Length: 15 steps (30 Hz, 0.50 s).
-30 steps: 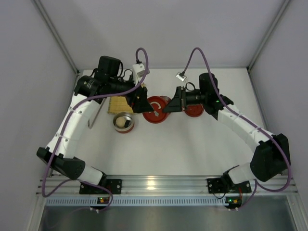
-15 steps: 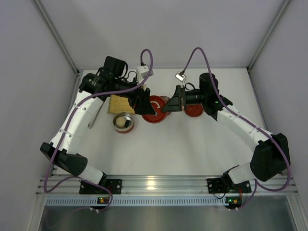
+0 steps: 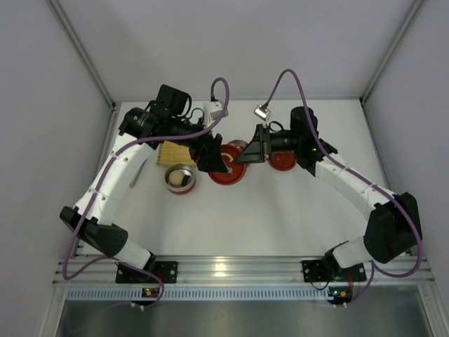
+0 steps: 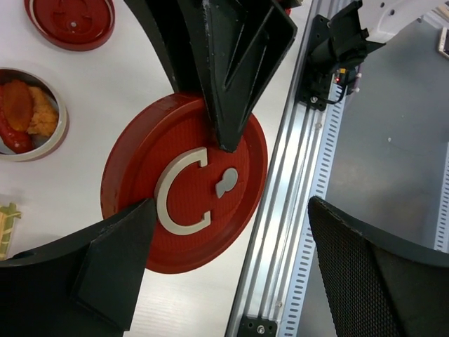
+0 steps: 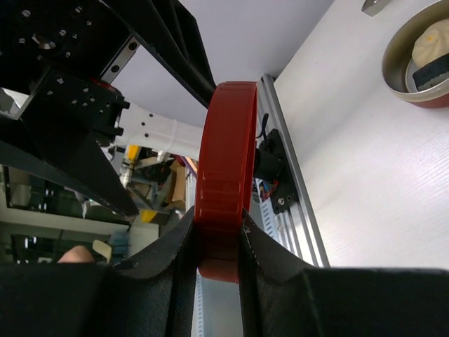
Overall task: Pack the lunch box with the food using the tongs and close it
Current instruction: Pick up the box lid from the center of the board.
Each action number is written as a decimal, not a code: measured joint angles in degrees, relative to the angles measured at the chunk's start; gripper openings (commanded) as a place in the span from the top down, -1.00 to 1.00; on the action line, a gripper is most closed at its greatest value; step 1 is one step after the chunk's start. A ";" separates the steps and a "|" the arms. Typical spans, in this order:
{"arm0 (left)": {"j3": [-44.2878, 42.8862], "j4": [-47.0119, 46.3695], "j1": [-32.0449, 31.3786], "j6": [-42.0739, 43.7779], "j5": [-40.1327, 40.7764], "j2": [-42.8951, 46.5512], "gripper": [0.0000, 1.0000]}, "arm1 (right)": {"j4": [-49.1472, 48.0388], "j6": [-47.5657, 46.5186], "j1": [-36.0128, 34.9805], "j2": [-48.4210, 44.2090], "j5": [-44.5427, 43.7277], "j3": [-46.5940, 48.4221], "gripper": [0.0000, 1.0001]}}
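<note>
As the right pincer [image 5: 217, 226] is clamped on the rim of the red lid [image 4: 133, 189], its handle side faces the left pincer [image 4: 231, 205], jaws wide apart.

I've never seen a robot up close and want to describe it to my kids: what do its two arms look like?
The left arm and right arm share a look: white tubular links, bulky black joints, black bases bolted to a silver rail. A purple cable loops along each. The left end effector and right end effector are black, each with two wedge-shaped fingers.
</note>
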State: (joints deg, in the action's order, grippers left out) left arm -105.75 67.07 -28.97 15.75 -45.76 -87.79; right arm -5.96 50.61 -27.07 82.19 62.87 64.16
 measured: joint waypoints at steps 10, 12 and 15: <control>-0.07 2.60 -0.46 0.76 -12.28 0.00 -0.63 | 4.74 -9.75 0.00 0.00 -4.68 0.04 1.00; -0.07 2.93 -0.46 0.76 -14.34 0.07 -0.62 | 5.92 -10.86 0.02 0.02 -6.14 0.04 1.00; -0.07 2.95 -0.35 0.50 -14.56 0.44 -0.64 | 6.64 -11.61 0.22 0.02 -7.32 0.04 1.00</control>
State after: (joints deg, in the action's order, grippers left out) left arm -105.82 70.02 -29.32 16.25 -60.31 -87.35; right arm 0.69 39.00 -26.85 82.21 55.55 64.20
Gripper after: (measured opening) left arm 0.811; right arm 0.235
